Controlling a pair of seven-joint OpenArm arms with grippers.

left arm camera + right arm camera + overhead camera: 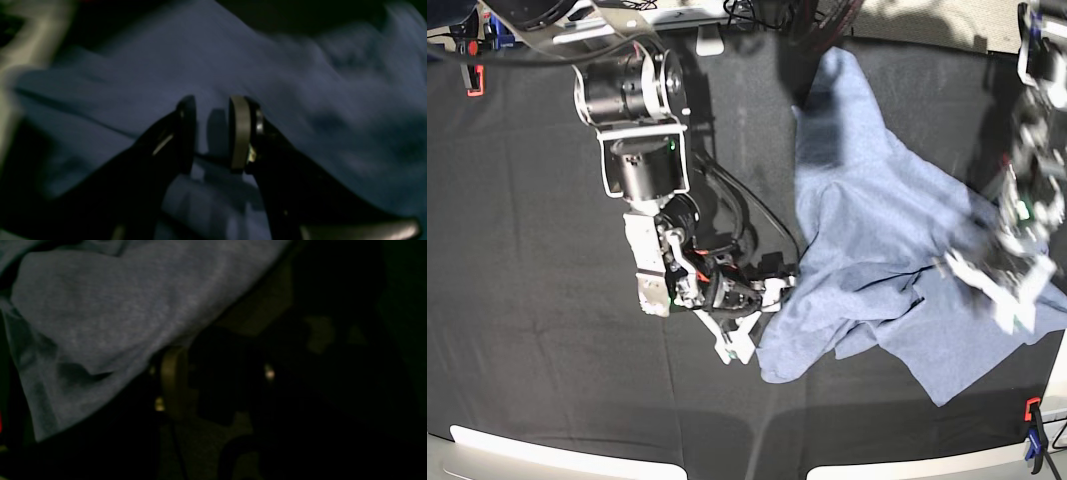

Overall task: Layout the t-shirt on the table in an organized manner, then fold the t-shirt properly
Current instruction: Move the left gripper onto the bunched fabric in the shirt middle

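Two grippers are engaged. The right gripper [762,300] is positioned at the edge of the t-shirt [877,250]; its finger state cannot be told. The left gripper [213,133] is held apart over crumpled fabric. Edges should be pulled outward evenly across the table [527,250]. No containers are seen.

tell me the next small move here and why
Probably move the left gripper inward to grasp the t-shirt, which lies rumpled and folded over itself on the table. The right gripper sits at the shirt's near edge, though its wrist view is too dark to confirm a hold. The left gripper is open over cloth, so it likely needs to close on it.
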